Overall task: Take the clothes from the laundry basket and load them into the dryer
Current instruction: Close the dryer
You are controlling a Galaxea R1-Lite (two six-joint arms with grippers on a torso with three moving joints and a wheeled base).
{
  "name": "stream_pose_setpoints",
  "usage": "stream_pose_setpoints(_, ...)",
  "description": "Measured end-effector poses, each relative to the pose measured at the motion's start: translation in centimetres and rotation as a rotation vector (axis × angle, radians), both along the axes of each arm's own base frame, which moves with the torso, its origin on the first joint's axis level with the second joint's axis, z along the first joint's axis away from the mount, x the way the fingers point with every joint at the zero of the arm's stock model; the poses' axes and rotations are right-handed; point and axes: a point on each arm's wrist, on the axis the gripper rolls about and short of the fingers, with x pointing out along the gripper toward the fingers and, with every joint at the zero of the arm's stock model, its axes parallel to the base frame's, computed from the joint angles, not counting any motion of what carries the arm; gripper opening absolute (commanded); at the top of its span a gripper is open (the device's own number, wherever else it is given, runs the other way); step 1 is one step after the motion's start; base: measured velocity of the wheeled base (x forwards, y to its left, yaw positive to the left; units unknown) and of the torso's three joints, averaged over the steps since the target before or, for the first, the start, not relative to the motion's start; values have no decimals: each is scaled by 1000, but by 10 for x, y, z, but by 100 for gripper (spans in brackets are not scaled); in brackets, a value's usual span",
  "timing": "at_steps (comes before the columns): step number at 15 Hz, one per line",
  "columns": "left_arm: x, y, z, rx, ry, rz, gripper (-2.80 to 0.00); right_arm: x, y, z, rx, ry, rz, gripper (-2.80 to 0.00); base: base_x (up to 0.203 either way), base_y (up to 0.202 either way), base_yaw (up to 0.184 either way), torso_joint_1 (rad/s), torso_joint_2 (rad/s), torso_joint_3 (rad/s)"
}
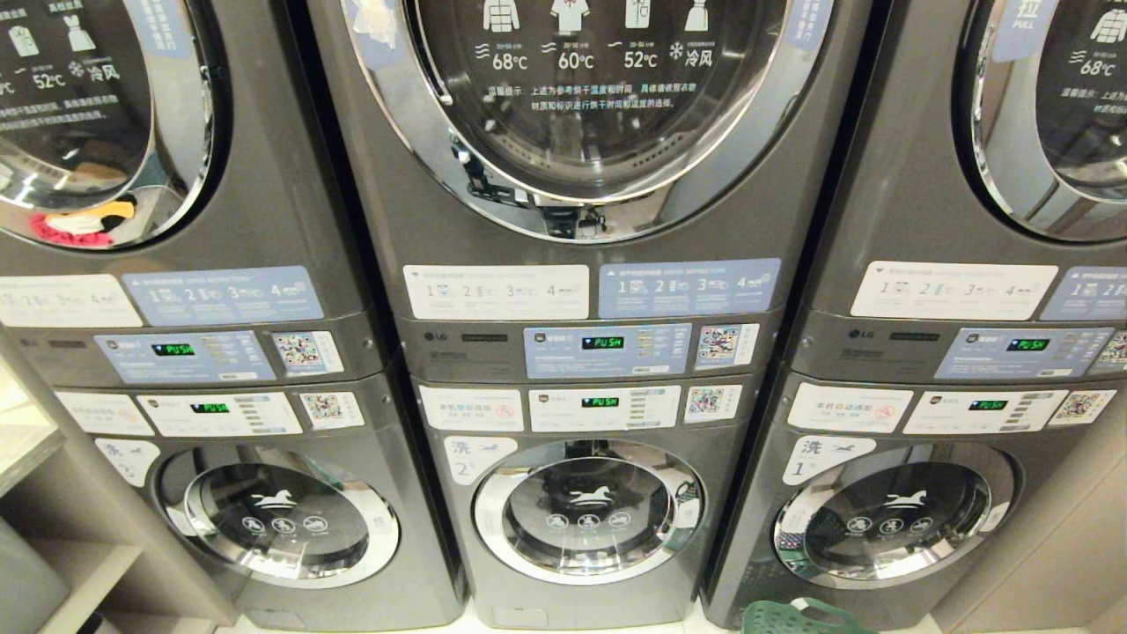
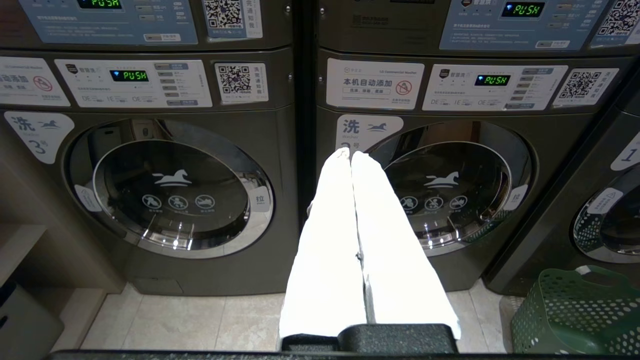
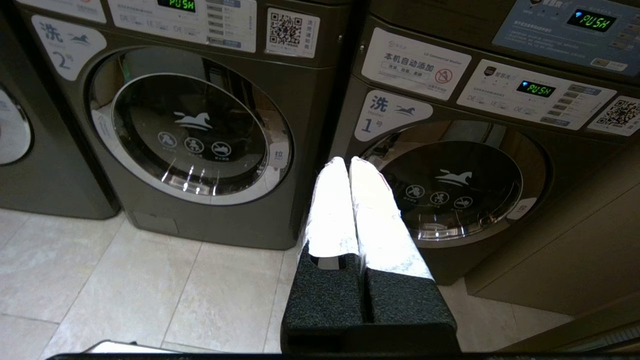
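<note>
The dryer (image 1: 599, 97) is the upper drum of the middle stack, with its round glass door closed. A green mesh laundry basket (image 1: 797, 616) stands on the floor in front of the right-hand stack, and only its rim shows in the head view. The left wrist view shows the laundry basket (image 2: 580, 315) from the side. The clothes show at the left dryer's door. My left gripper (image 2: 351, 154) is shut and empty, held low and pointing at the lower washers. My right gripper (image 3: 348, 160) is also shut and empty, and points between washers 2 and 1. Neither arm appears in the head view.
Three grey stacks stand side by side, each with a dryer above and a washer (image 1: 588, 511) below, all doors closed. Red, yellow and white fabric (image 1: 79, 224) shows at the left dryer's door. A shelf unit (image 1: 53, 528) stands at the far left. The floor (image 3: 125, 280) is pale tile.
</note>
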Motion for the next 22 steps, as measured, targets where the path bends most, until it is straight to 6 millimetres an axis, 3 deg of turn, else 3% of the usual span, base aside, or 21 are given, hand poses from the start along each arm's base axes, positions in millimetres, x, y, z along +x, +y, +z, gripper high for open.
stream_pose_setpoints(7, 0, 0, 0, 5, 7, 0, -280, -1, -1, -1, 155, -15, -84, -280, 1, -26, 1, -1, 0, 1)
stream_pose_setpoints(17, 0, 0, 0, 2, 2, 0, -280, -1, -1, -1, 99, -13, -71, -280, 0, -194, 2, 3, 4, 3)
stream_pose_setpoints(22, 0, 0, 0, 3, 3, 0, -280, -1, -1, -1, 109, -12, -72, -280, 0, -44, 2, 1, 1, 1)
